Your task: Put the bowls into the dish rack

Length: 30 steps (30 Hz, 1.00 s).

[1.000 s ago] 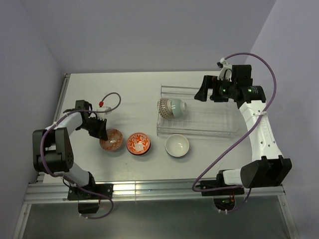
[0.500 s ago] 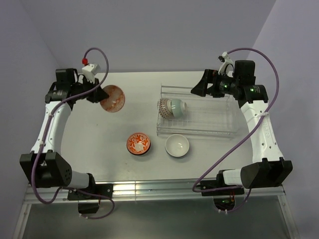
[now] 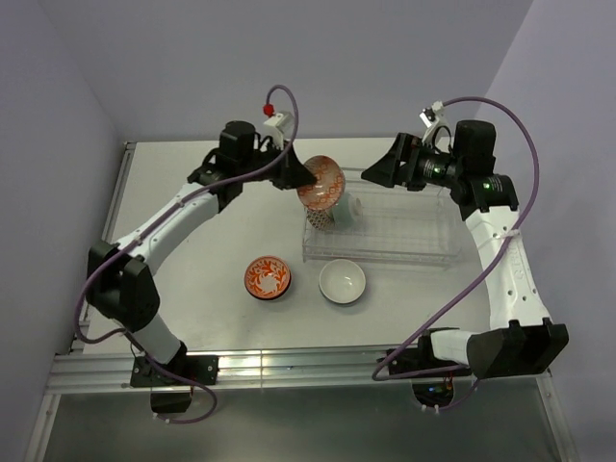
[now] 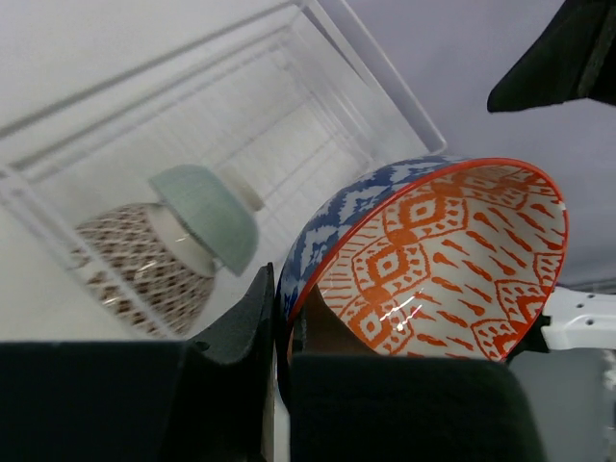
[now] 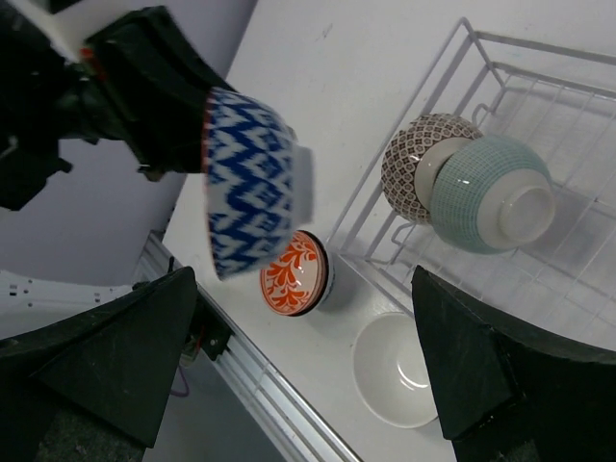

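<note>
- Clock read from above, arm bases at 6: the rack (image 3: 385, 258) sits at about 2 o'clock on the table (image 3: 192, 192), its long side running 9 to 3.
- The step in hand looks like the carry-in. The left claw (image 3: 295, 177) is pinched tight on the rim of the blue bowl (image 3: 320, 183), one finger inside and one outside.
- The blue bowl hangs in the air, touching nothing, at the rack's 9 o'clock end. It is tipped nearly on edge with its orange-patterned inside showing from above. Whether it is squarely over the wires or just short of them I cannot tell.
- Two bowls are already racked at that same end. The brown bowl (image 5: 414, 159) and the green bowl (image 5: 491, 192) stand on edge and lean together, the green one on the 3 o'clock side.
- The right claw (image 3: 377, 173) is spread wide with nothing in it. It hovers above the rack's 12 o'clock rail, near the blue bowl but apart from it.
- Two bowls wait on the table. The orange bowl (image 3: 268, 277) is at 6 o'clock, and the white bowl (image 3: 343, 281) is just beside the rack's 6 o'clock rail.
- I'd judge the task not quite half done.
- The next move calls for shifting the blue bowl toward 3 o'clock, past the green bowl. It should then be handed to the right claw without knocking the racked pair, and let go only once that claw grips it.
</note>
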Each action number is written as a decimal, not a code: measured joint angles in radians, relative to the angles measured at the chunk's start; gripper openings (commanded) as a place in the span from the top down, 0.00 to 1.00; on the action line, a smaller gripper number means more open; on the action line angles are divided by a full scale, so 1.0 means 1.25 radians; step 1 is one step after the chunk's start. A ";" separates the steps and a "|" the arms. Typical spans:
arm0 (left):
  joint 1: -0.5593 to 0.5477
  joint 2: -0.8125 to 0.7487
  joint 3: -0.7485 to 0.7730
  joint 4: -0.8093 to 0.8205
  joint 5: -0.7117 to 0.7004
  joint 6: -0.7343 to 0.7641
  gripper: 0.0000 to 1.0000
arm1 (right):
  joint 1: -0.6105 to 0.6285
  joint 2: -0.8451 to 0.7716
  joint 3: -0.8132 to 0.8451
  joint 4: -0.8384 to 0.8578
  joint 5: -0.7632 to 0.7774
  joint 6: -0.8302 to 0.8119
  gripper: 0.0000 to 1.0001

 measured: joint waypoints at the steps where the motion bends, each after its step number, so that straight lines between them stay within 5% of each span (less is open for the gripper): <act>1: -0.021 0.023 0.003 0.018 0.000 -0.026 1.00 | 0.005 -0.010 -0.011 0.005 -0.001 0.001 0.00; 20: -0.117 0.114 0.013 0.188 0.080 -0.197 1.00 | 0.050 -0.059 -0.152 0.066 -0.010 0.036 0.01; 30: -0.117 0.114 -0.019 0.234 0.087 -0.220 1.00 | 0.052 -0.040 -0.166 0.094 -0.087 0.094 0.40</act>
